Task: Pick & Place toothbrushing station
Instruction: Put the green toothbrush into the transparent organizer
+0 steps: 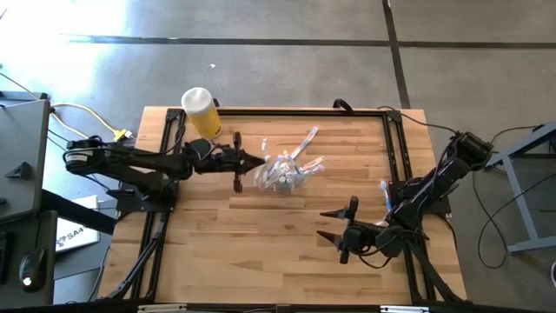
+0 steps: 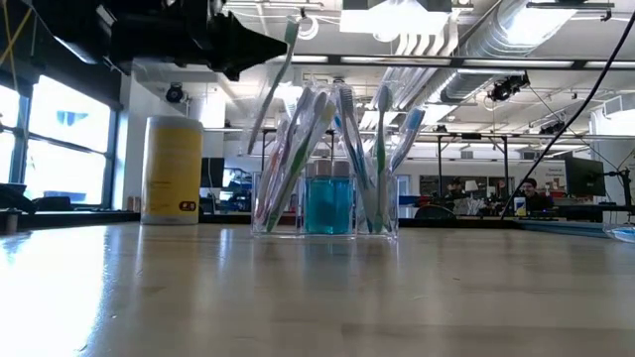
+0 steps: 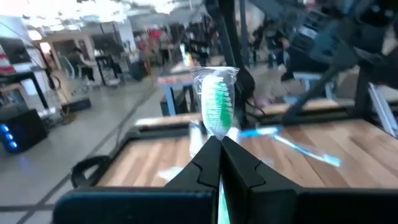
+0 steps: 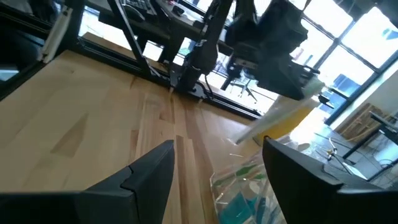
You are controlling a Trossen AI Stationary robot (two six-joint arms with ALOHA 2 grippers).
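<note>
Pinched shut on a green-bristled, pale-handled toothbrush, the left claw is hovering centre-frame beside the clear plastic container, apparently to slot it in; the right claw is waiting spread wide, lower right.

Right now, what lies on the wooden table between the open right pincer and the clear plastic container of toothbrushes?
Nothing: in the high view, only bare wood separates the right pincer from the clear plastic container.
</note>
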